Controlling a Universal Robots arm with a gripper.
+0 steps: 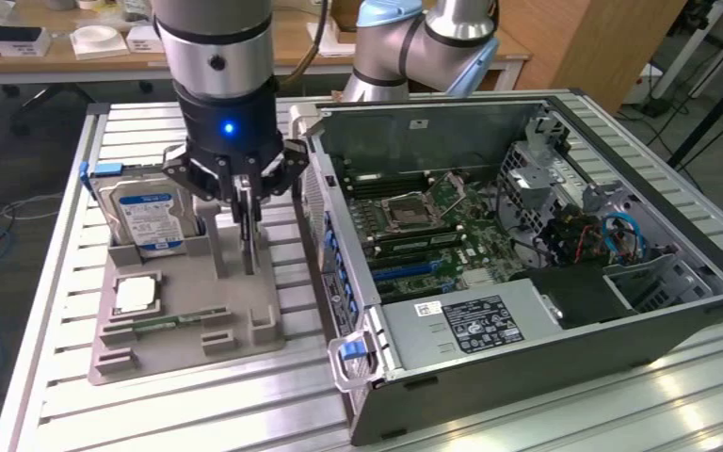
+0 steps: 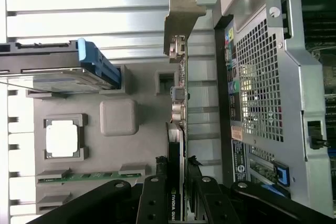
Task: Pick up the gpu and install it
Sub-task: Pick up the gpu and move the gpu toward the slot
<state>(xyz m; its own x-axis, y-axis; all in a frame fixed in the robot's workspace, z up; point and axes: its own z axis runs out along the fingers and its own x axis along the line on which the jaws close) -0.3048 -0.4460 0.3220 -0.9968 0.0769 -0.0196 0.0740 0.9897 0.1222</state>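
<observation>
Currently, the gpu [image 1: 249,240] [image 2: 178,135] is held upright on edge, clamped by the gripper [image 1: 246,202] [image 2: 179,184], whose 2 fingers [image 2: 154,203] are partly closed against both faces of the card. Its silver bracket [image 2: 182,19] is seen at the end away from the fingers. The card is positioned over the grey tray [image 1: 185,344] [image 2: 142,145], between the hard drive [image 1: 148,212] [image 2: 52,69] standing in its slot and the open computer case [image 1: 525,282] [image 2: 273,77]. A processor chip [image 1: 136,294] [image 2: 62,141] and 1 memory stick [image 2: 89,177] are seated in the tray.
</observation>
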